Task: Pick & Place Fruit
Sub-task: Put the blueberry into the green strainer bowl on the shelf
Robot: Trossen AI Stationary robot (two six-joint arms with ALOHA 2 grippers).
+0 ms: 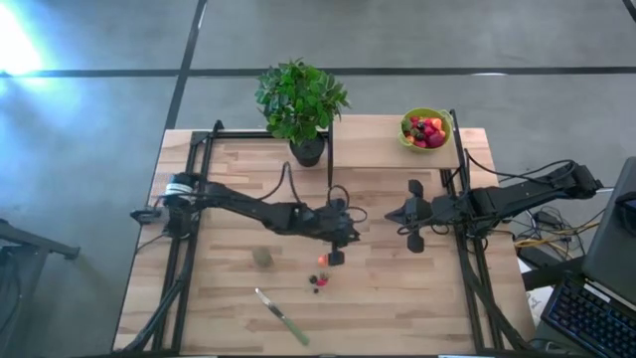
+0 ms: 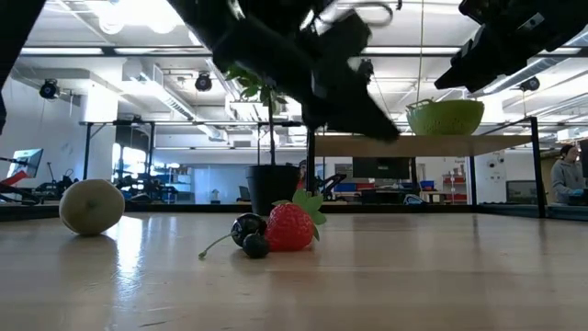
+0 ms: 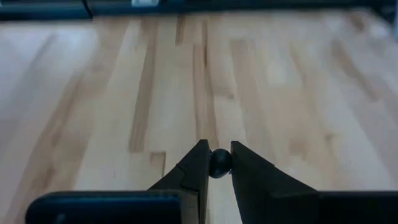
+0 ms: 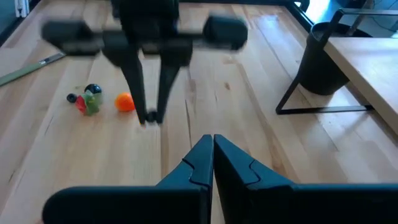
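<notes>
My left gripper (image 1: 358,235) hangs over the middle of the table, shut on a small dark berry (image 3: 219,163). On the table near it lie an orange fruit (image 1: 322,260), a red strawberry (image 2: 292,227) with dark berries (image 2: 248,232) beside it, and a dull-green kiwi-like ball (image 1: 261,257). The lime-green bowl (image 1: 407,117) stands at the far right on a raised shelf and holds several red and orange fruits. My right gripper (image 1: 391,212) is shut and touches nothing. It hovers just right of my left gripper, facing it. My left gripper pinches the dark berry (image 3: 219,163) between its two fingers (image 3: 198,163), at their free ends. The fingers slant down toward the table's right side. The berry is lifted clear of the table, as the right wrist view (image 4: 150,117) shows.
A potted plant (image 1: 301,104) stands at the far middle of the table. A green-handled knife (image 1: 281,316) lies near the front edge. Black frame rails (image 1: 202,179) run along both sides, with bare wood between the grippers and the bowl.
</notes>
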